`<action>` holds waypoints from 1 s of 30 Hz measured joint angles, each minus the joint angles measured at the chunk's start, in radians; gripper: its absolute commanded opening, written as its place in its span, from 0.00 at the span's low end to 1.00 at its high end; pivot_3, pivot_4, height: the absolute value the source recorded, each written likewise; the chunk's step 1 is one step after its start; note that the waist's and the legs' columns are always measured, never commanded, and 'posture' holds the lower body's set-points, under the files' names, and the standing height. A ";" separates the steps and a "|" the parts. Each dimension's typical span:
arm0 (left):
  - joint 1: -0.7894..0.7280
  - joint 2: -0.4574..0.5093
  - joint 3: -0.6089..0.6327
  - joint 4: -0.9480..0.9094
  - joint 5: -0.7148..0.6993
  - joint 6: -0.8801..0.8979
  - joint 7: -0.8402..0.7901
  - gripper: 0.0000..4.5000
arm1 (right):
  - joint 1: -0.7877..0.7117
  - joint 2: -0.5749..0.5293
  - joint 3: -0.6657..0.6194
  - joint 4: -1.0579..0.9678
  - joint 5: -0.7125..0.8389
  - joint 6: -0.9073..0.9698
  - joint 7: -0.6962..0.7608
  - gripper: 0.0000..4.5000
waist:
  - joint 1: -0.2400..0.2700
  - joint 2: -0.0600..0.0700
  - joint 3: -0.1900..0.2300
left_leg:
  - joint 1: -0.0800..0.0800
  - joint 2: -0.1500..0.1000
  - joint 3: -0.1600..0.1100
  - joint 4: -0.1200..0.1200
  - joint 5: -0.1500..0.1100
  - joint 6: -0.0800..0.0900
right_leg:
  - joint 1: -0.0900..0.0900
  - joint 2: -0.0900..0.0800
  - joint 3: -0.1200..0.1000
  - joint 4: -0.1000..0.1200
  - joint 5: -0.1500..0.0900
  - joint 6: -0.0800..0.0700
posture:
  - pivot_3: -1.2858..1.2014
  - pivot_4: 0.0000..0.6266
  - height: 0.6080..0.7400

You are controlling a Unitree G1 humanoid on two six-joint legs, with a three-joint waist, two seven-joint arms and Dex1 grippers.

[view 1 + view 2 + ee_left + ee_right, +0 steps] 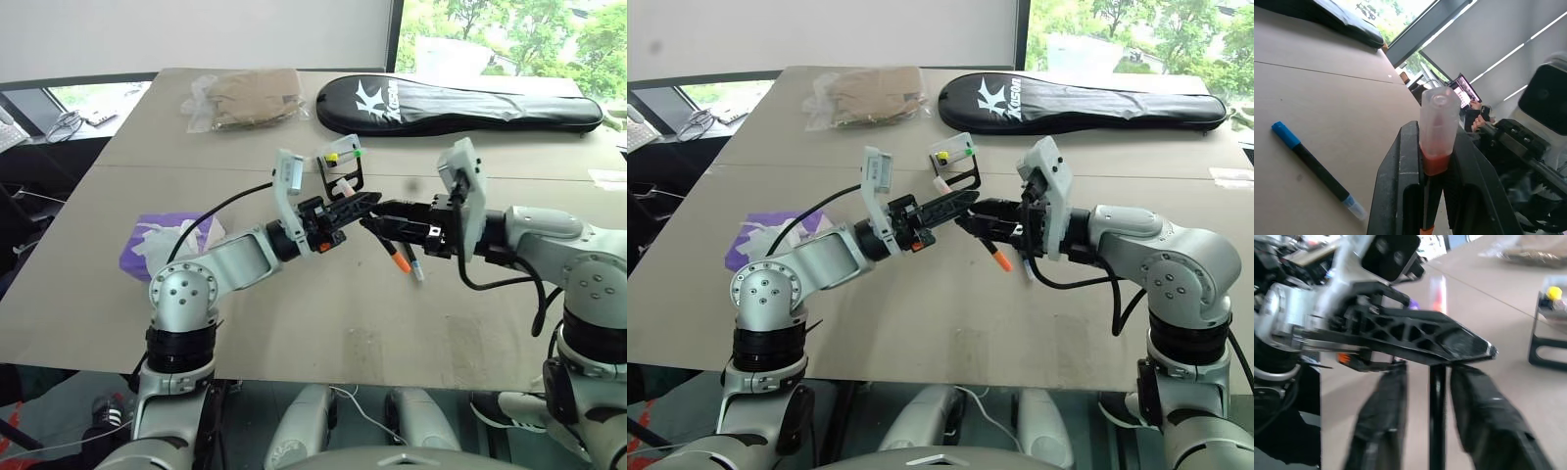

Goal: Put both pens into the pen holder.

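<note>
Midway through a handover at frame centre, the left gripper (364, 203) is clamped on the orange-ended pen (397, 257), the right gripper (377, 220) half apart around it; the blue-ended pen (415, 268) lies on the table (294, 313), neither yet in the pen holder (342, 168).

Through the left wrist camera I see my left gripper (1436, 166) clamped on a pen with a clear cap (1438, 128), its two black fingers (1400, 186) pressed against the barrel where a red-orange band shows under the cap. Beside it, a dark pen with a blue end (1316, 168) and a pale tip lies flat on the tan table (1332, 103), apart from the gripper. A long black bag (1327, 14) rests at the table's far edge by the window. The right arm's black hardware (1528, 161) crowds in close alongside.
</note>
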 measured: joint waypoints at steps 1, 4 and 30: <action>-0.003 0.014 0.016 0.000 0.004 -0.010 0.000 0.00 | 0.016 -0.032 -0.006 -0.006 -0.002 -0.025 0.016 0.74 | 0.002 0.000 0.000 | 0.000 0.000 0.000 0.000 0.000 0.000 | 0.000 0.000 0.000 0.000 0.000 0.000 | 0.52 0.24 1.00; -0.050 0.061 0.079 0.004 0.050 -0.057 0.000 0.00 | 0.077 -0.139 -0.015 -0.026 -0.045 -0.105 0.058 0.99 | 0.007 0.000 0.000 | 0.000 0.000 0.000 0.001 0.000 0.000 | 0.000 0.000 -0.001 0.001 0.000 0.000 | 0.52 0.24 1.00; -0.329 0.138 -0.456 0.428 1.524 -1.037 -0.457 0.00 | 0.342 -0.281 0.014 -0.071 -0.266 -0.432 0.109 0.99 | 0.004 -0.002 0.001 | -0.001 0.000 0.002 0.000 0.000 0.000 | -0.001 0.000 0.000 0.000 0.000 0.000 | 0.52 0.24 1.00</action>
